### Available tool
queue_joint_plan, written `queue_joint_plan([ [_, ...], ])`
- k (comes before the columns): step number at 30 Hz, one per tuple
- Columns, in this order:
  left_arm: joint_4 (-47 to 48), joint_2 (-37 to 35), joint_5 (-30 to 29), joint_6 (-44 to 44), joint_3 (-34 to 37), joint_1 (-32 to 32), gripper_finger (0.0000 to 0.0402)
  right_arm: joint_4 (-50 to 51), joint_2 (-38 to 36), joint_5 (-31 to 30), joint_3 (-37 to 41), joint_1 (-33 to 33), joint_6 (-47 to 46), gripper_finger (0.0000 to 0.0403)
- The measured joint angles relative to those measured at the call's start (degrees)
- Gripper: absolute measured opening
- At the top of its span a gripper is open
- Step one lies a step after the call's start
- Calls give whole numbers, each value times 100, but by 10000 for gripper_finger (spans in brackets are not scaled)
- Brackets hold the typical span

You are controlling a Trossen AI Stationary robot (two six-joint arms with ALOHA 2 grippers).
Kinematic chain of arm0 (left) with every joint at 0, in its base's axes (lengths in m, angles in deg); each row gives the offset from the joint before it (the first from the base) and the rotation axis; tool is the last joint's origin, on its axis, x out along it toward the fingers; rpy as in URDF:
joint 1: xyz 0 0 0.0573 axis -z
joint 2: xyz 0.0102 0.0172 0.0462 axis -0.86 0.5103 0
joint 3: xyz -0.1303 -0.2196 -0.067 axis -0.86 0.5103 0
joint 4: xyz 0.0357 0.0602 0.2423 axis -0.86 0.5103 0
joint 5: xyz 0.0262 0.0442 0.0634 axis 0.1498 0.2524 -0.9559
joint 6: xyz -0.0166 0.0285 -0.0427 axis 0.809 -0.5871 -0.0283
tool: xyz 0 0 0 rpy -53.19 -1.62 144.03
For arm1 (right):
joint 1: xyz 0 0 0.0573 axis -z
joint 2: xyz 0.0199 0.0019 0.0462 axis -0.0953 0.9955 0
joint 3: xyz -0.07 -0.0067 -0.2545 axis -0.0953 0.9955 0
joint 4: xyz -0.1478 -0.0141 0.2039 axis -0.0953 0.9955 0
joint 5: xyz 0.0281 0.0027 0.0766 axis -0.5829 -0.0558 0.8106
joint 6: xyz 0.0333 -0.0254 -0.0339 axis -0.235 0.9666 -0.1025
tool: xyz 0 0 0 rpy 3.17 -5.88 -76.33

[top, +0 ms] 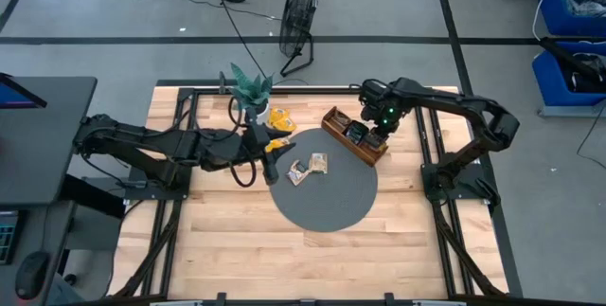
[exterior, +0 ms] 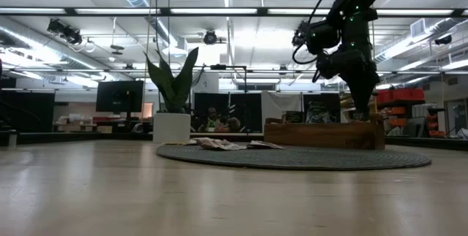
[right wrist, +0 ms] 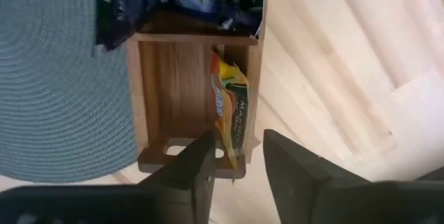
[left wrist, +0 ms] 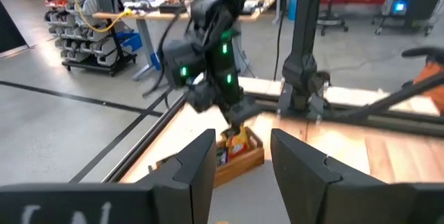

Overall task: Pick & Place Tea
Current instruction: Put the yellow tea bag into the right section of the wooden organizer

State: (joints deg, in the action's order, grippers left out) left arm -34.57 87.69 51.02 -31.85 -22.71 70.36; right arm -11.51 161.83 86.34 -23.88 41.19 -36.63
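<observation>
Fingers of the right gripper [right wrist: 232, 158] stand apart above the tray's [right wrist: 142, 106] end compartment, where we see a yellow tea packet [right wrist: 229, 106] leaning on edge. Left gripper [left wrist: 239, 161] waits by the plant [top: 252, 88], fingers apart, empty.

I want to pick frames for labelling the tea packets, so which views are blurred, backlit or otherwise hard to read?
Low view: ceiling lights backlight the right gripper into a silhouette, and the packets on the mat sit edge-on. Left wrist view: soft with motion blur. Right wrist view: sharpest, the yellow packet in the tray readable. High view: evenly lit, but the packets are tiny.
</observation>
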Motion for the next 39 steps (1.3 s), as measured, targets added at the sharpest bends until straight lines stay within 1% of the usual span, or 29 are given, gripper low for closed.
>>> queue_joint_plan([
  [5,177,1,-1,99,0,2,147,48,-176,-17,-297,0,197,148],
  [7,242,1,4,73,0,12,153,83,-270,-22,-474,0,281,154],
  [11,705,1,35,138,0,48,172,102,-481,-80,-861,-1,379,161],
  [14,932,1,308,264,0,50,187,92,-630,-105,-1211,0,419,165],
  [17,1372,1,511,289,0,50,199,79,-764,-99,-1551,-23,417,165],
  [20,2067,5,632,170,0,50,205,65,-900,-49,-1841,-107,414,164],
  [22,2457,19,637,-154,0,50,206,14,-992,-39,-1969,-175,373,165],
  [23,2597,21,637,-461,0,50,206,-49,-1041,-39,-2006,-217,348,165],
  [25,2725,21,664,-1184,2,50,205,-216,-1138,-37,-2016,-310,258,165],
  [28,2857,56,846,-2344,2,16,202,-425,-1220,34,-2016,-472,40,165],
  [31,3104,223,1110,-3278,2,-112,201,-567,-1244,114,-2016,-661,-82,165],
  [34,3439,494,1495,-3935,2,-264,204,-586,-1248,116,-2016,-894,-123,165],
  [36,3620,728,1541,-4249,4,-355,208,-586,-1248,114,-2016,-1038,-125,165],
  [39,3736,1052,1455,-4278,7,-539,212,-580,-1248,111,-2016,-1242,-141,165],
])
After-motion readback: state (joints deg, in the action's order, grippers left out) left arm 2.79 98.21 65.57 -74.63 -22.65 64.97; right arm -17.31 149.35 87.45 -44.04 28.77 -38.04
